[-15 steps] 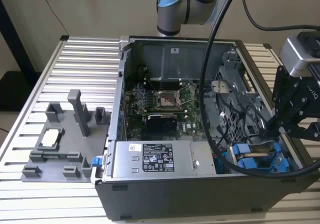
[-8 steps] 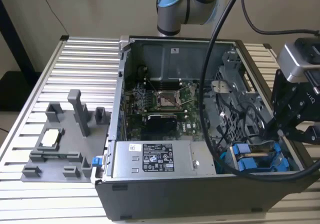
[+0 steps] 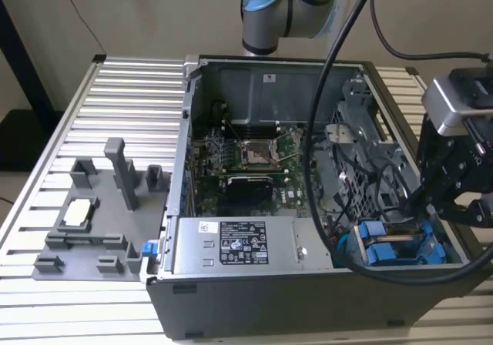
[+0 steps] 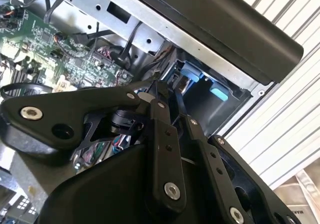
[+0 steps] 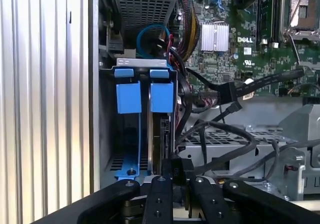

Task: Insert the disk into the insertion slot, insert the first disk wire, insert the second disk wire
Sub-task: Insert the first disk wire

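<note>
The disk [image 5: 159, 134] stands edge-on inside the insertion slot [image 5: 107, 134], its blue carrier tabs [image 5: 161, 96] at the bay's mouth. In the exterior view the blue carrier parts [image 3: 400, 245] sit at the case's corner nearest the view's right. My gripper [image 5: 178, 176] is just off the disk's near edge, its fingers [image 5: 159, 194] close together and shut on the black connector [image 5: 178, 166] of a disk wire. The second wrist view has the gripper [image 4: 172, 104] pointing into the same bay. In the exterior view the gripper [image 3: 431, 206] hangs over that corner.
Loose black cables [image 5: 225, 134] crowd the space beside the bay. A blue cable loop [image 5: 150, 34] and a perforated cage [image 5: 145, 9] lie beyond it. The motherboard [image 3: 246, 160] and silver power-supply box [image 3: 231, 245] fill the case. A grey fixture tray [image 3: 100, 222] sits at the exterior view's left.
</note>
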### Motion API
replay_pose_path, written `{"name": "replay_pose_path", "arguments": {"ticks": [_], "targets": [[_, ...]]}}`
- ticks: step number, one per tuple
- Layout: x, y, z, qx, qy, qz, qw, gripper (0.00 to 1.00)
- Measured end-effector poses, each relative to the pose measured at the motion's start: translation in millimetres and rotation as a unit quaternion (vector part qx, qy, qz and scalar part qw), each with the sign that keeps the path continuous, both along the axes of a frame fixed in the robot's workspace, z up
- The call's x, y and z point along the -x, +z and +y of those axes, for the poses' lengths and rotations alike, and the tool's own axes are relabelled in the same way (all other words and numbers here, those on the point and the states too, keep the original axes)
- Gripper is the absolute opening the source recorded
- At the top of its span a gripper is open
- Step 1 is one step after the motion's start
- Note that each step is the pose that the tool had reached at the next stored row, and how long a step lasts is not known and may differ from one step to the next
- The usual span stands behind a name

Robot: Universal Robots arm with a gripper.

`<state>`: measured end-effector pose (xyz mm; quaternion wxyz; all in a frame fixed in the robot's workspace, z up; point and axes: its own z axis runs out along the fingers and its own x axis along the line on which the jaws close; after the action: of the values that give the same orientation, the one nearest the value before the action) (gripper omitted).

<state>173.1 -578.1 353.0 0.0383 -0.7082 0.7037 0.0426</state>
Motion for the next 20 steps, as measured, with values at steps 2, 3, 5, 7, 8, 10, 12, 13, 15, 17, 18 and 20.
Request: {"name": "replay_pose_path", "arguments": {"ticks": [2,3,5,7,8,10,12,13,15,17,18,20], "targets": [[0.2,-1.5,-0.2,-0.0001,0.000,0.0000,1.0000,0.19],[0.6,-2.1,-0.4,0.0000,-0.001,0.0000,1.0000,0.19],[1.1,-3.5,-0.7,0.0000,-0.001,0.0000,1.0000,0.19],[1.2,-4.5,-1.2,0.0001,-0.002,0.0000,1.0000,0.19],[1.2,-5.0,-1.7,0.0001,-0.002,0.0000,1.0000,0.19],[1.3,-6.4,-2.6,0.0000,-0.004,0.0000,1.0000,0.19],[1.3,-7.7,-2.9,0.0000,-0.005,0.0000,1.0000,0.19],[1.3,-8.4,-2.9,0.0000,-0.006,0.0000,1.0000,0.19],[1.3,-9.8,-2.9,0.0001,-0.007,0.0000,1.0000,0.19],[1.3,-10.9,-2.9,0.0000,-0.008,0.0000,1.0000,0.19],[1.3,-11.4,-2.9,0.0000,-0.008,0.0000,1.0000,0.19],[1.3,-11.8,-2.9,0.0002,-0.010,0.0000,0.9999,0.19]]}}
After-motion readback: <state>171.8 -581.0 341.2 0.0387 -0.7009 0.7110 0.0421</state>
